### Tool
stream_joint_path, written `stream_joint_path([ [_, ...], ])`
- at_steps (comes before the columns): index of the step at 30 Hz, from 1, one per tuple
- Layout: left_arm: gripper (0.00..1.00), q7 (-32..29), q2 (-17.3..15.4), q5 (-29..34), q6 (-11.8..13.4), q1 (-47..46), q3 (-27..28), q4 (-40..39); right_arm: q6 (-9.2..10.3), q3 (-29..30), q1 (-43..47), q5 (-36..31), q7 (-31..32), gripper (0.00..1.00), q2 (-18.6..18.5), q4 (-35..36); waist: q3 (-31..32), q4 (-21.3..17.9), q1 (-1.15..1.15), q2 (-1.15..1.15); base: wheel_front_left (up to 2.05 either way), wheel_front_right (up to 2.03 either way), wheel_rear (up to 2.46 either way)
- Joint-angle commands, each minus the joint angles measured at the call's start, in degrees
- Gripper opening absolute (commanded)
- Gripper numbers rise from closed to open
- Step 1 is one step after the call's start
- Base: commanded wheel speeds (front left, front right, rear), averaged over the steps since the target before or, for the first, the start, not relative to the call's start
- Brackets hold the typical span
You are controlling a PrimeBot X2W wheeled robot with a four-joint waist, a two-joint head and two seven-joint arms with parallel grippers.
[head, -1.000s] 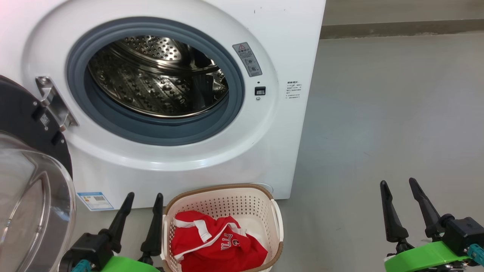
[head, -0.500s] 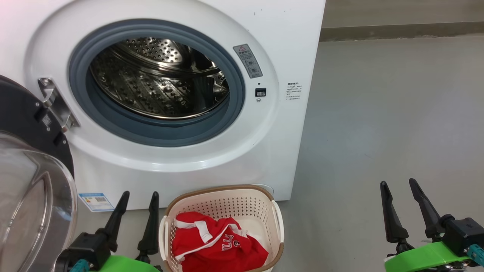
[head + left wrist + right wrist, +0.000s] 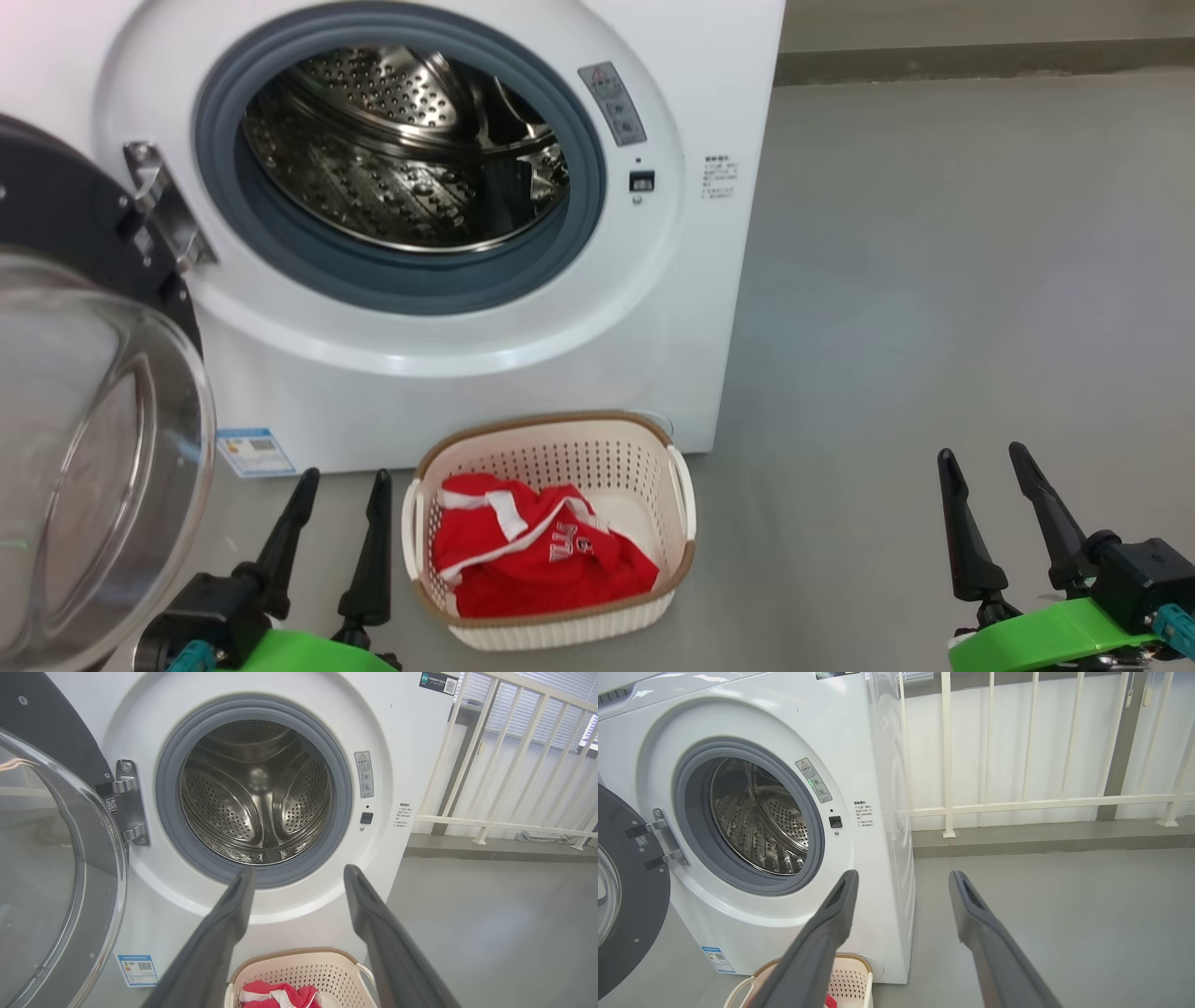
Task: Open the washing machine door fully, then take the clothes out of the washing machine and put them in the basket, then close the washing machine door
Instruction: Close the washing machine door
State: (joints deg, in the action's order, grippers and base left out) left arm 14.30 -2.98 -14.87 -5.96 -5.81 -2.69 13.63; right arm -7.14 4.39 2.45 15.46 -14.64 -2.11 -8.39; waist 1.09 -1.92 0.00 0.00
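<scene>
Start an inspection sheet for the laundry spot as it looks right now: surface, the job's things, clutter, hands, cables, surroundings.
Surface: grey floor, bare to the right of the machine.
Washing machine: white front-loader; drum shows no clothes.
Door: swung wide open on its hinge, at the head view's left.
Basket: on the floor in front of the machine.
Clothes: red with white trim, inside the basket.
Clutter: nothing seen.
Left hand: open, empty, just left of the basket.
Right hand: open, empty, well to the basket's right.
Cables: nothing seen.
Surroundings: white railing beyond the machine; blue label low on its front.
</scene>
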Motion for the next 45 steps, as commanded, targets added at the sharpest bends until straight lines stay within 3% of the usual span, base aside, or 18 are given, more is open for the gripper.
stream_joint_path([
  [1,1.00,0.70,-0.51,-0.20,-0.44,-0.79,2.04,-1.82,-0.35,-1.50,-0.57,-0.42,-0.36,1.00,-0.76,1.17,-0.01,0.03,0.00,0.00,-1.64,1.64,0.00],
  [10,1.00,0.70,-0.31,0.52,-0.03,-0.80,2.29,-1.55,-0.35,-1.59,-0.48,-0.29,-0.36,1.00,-0.76,1.12,0.23,0.34,0.00,0.00,-0.96,0.96,0.00],
  [28,1.00,0.70,-0.06,1.59,0.03,-1.10,2.85,-1.70,-0.35,-1.88,-0.44,-0.08,-0.36,1.00,-0.76,1.10,0.20,1.16,0.00,0.00,-0.02,0.02,0.00],
  [45,1.00,0.70,0.03,3.11,1.56,-1.26,2.39,-2.05,-0.35,-4.08,-0.63,0.15,-0.36,1.00,-0.76,1.50,0.76,8.89,0.00,0.00,0.00,0.00,0.00],
])
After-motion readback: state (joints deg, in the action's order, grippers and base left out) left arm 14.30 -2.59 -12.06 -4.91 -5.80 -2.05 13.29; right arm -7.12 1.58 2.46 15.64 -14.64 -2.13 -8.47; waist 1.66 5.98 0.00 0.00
